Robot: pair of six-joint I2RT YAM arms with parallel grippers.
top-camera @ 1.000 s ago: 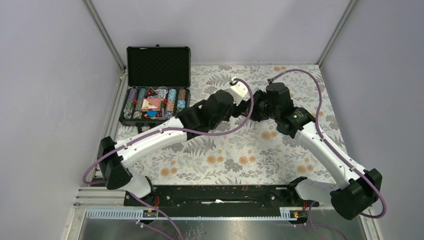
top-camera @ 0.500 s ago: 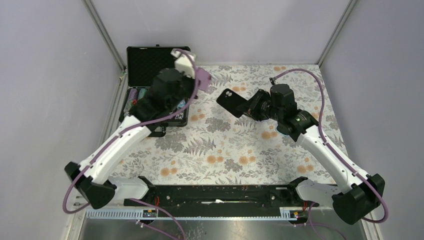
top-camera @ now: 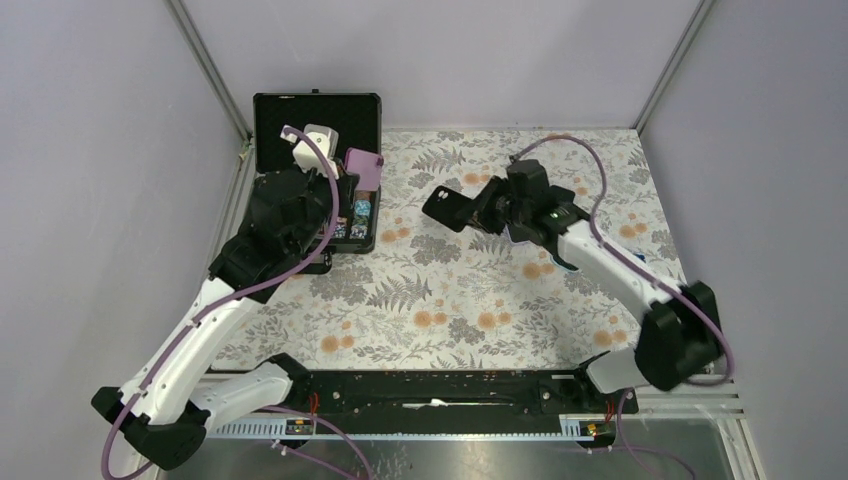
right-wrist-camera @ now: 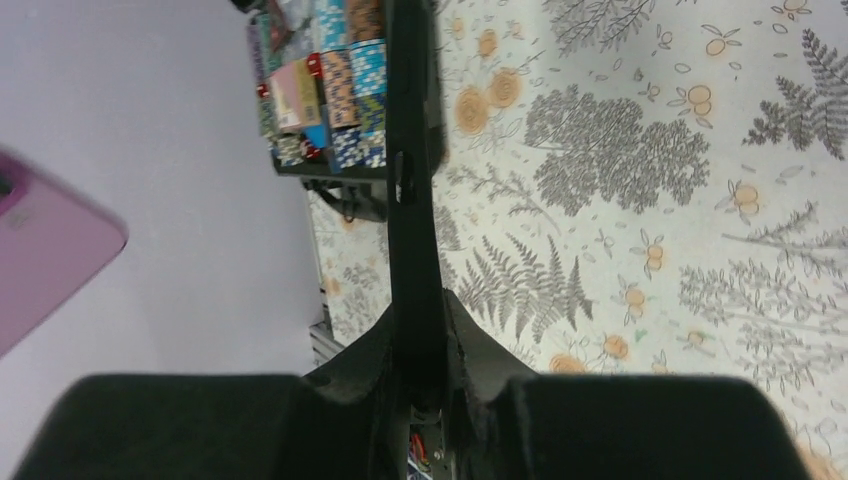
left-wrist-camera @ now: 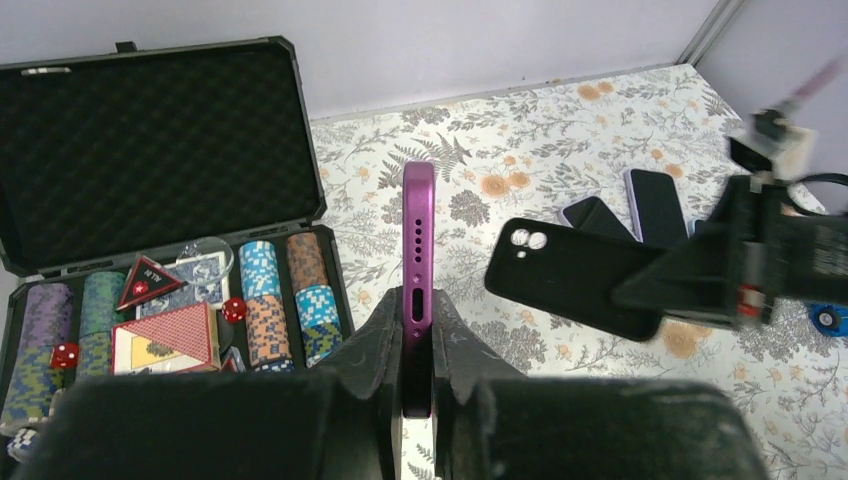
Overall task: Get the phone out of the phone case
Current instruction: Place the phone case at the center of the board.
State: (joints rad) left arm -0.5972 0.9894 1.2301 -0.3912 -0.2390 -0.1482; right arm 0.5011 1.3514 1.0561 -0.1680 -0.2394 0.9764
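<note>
Chip case (top-camera: 316, 125): open on the bench (top-camera: 470, 300), beneath your left arm in the top view.
Left pincer (left-wrist-camera: 418, 335): closed on the bottom end of the purple phone (left-wrist-camera: 418, 230), which is held on edge in the air.
Phone case (left-wrist-camera: 570, 275): aloft, well apart from the phone.
Right pincer (right-wrist-camera: 417, 340): clamped on the case's thin edge.
Risk: the grip is narrow. If you swing fast, the phone may pivot or slip and drop onto the chips.

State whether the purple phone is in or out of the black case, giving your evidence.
Out. The left gripper holds the purple phone bare and edge-on; the right gripper holds the black case apart from it.
</note>
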